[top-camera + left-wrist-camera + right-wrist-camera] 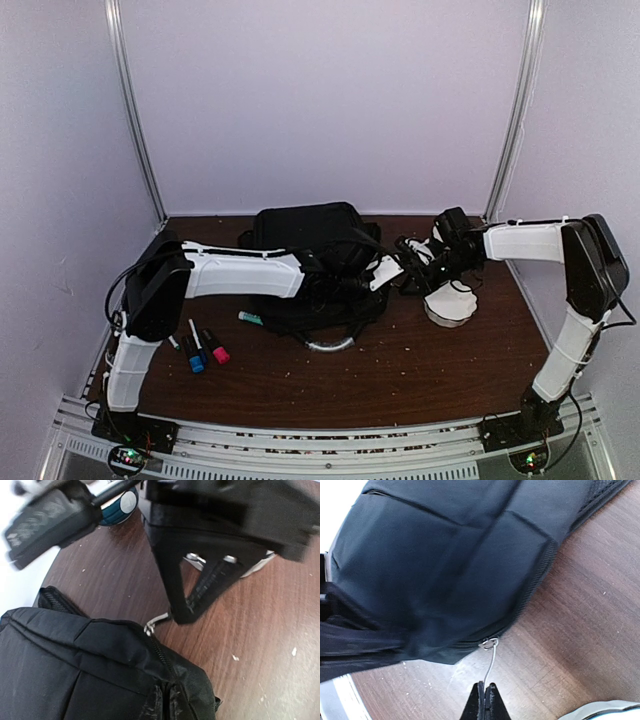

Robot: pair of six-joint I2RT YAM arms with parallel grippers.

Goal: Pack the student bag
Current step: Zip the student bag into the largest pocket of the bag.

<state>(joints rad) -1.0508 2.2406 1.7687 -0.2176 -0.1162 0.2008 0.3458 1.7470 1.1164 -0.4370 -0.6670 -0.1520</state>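
**A:** Where is the student bag [310, 245] sitting?

**B:** It is lying flat in the middle of the bench [400, 380], toward the back wall. Its grey-silver handle [330, 345] is pointing at the near edge, and the left arm [245, 275] is stretching across the top of it.

**A:** What is going on at its right side?

**B:** The right gripper [483, 698] is pinching the thin metal zipper pull [492, 661], with its jaws pressed together on the wire. The pull is running straight from the fingertips up to a small ring [489, 643] at the end of the bag's zipper, just over the wood.

**A:** And the left gripper [390, 270]?

**B:** It is hovering right beside the right one, at the bag's right edge. Its jaws are standing together, but I cannot tell whether anything is caught between them.

**A:** What is lying around the bag?

**B:** A white round object [452, 303] is resting on the bench just beside the right gripper, apart from the bag. On the other side, a teal pen [250, 318] is lying just beside the bag's left edge. Nearer the front left, a blue-capped marker [195, 360] and a red-capped marker [217, 350] are lying side by side.
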